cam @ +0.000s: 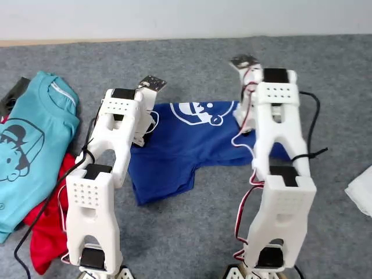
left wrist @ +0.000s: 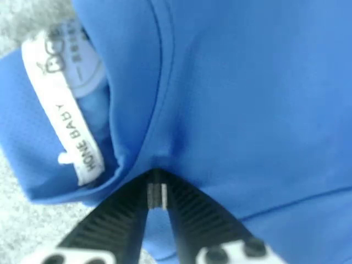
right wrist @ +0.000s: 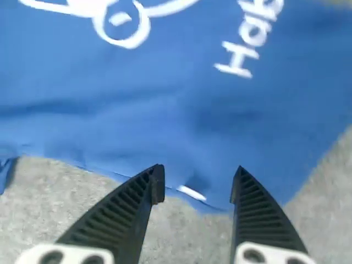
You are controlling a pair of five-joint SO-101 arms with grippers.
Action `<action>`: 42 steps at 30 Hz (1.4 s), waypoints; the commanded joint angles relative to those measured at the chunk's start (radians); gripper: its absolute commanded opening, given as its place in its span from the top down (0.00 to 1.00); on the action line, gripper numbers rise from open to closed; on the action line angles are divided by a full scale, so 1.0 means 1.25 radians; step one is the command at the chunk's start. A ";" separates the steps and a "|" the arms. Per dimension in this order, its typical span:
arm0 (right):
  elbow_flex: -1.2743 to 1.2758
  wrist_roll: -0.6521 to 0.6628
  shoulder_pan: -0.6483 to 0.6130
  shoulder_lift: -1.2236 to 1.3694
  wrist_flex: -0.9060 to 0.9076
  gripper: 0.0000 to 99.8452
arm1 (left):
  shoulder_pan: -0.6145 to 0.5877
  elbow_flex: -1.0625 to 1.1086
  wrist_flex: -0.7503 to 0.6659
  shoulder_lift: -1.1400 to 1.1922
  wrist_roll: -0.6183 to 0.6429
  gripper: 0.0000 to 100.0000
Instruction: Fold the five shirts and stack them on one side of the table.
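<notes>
Lying at the middle of the table (cam: pixel 203 232), the blue shirt (cam: pixel 180 145) stretches crosswise between both arms. The left gripper (left wrist: pixel 157 192) pinches its collar beside the label (left wrist: pixel 77 137). The right gripper (right wrist: pixel 199 176), spread, straddles the shirt's edge, likely ready to clamp.

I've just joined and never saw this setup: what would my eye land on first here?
A blue shirt lies folded in half in the middle of the table. The left tool is pinched shut on its fabric by the collar label, while the right tool stands open over its edge. On the robot's left side, a teal shirt lies over a red shirt.
</notes>
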 commanded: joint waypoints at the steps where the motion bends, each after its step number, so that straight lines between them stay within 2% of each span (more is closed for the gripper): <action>1: -0.053 -0.039 0.050 -0.033 0.009 0.79 | 0.010 -0.018 -0.005 0.001 0.004 1.00; 5: -0.052 -0.068 0.063 0.008 -0.021 0.79 | 0.010 -0.018 -0.005 0.001 0.002 1.00; 18: -0.055 -0.064 0.118 0.179 -0.052 0.80 | 0.010 -0.018 -0.005 0.001 0.002 1.00; 24: -0.055 0.075 0.170 0.137 -0.051 0.91 | 0.010 -0.018 -0.005 0.001 0.002 1.00; 28: -0.055 0.130 0.195 0.136 -0.052 0.87 | 0.010 -0.018 -0.005 0.001 0.002 1.00; 34: -0.075 0.130 0.182 0.110 -0.002 0.78 | 0.011 -0.018 -0.005 0.001 0.002 1.00; 42: -0.077 0.134 0.117 0.008 0.075 0.77 | 0.011 -0.046 0.043 -0.006 0.000 0.99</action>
